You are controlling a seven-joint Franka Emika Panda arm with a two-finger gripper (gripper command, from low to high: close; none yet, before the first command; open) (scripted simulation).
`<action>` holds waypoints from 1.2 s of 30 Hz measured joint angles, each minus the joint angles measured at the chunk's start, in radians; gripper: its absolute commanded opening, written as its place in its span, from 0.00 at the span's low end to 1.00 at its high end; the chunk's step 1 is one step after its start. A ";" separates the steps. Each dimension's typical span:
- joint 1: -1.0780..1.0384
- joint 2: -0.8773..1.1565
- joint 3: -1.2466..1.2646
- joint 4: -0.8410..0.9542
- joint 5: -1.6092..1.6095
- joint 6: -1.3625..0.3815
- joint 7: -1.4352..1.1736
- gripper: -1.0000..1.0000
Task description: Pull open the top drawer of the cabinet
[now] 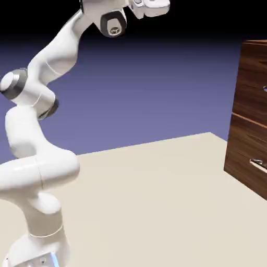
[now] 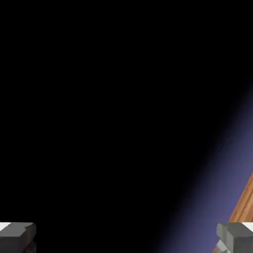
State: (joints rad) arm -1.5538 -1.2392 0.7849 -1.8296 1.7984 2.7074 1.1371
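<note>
The cabinet (image 1: 250, 120) is a tall dark brown wood-grain box at the exterior view's right edge. Its top drawer (image 1: 254, 78) sits flush, and only the tip of its silver handle (image 1: 265, 89) shows at the frame edge. My gripper (image 1: 151, 6) is high at the picture's top edge, cut off by it, far to the left of the cabinet and above it. In the hand view the gripper (image 2: 126, 238) is open: its grey fingertips (image 2: 17, 236) stand wide apart at the bottom corners with only darkness between them. A sliver of the cabinet's wood (image 2: 245, 200) shows at the lower right.
Below the top drawer is a lower drawer front (image 1: 246, 151) with its own silver handle (image 1: 258, 165). The beige table (image 1: 151, 198) stretches between the robot's base and the cabinet. The arm's elbow (image 1: 31, 88) bends at the left.
</note>
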 measured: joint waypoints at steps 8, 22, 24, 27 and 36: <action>-0.290 -0.124 0.145 0.182 0.333 -0.061 0.073 0.50; -0.797 -0.341 0.400 0.499 0.916 -0.168 0.202 0.50; -0.870 -0.372 0.436 0.544 0.999 -0.183 0.220 0.50; -0.895 -0.371 0.434 0.584 1.000 -0.169 0.233 0.50; -1.083 -0.348 0.397 0.910 0.962 -0.037 0.343 0.50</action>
State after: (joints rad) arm -2.6367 -1.5877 1.1824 -0.9198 2.7602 2.6705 1.4800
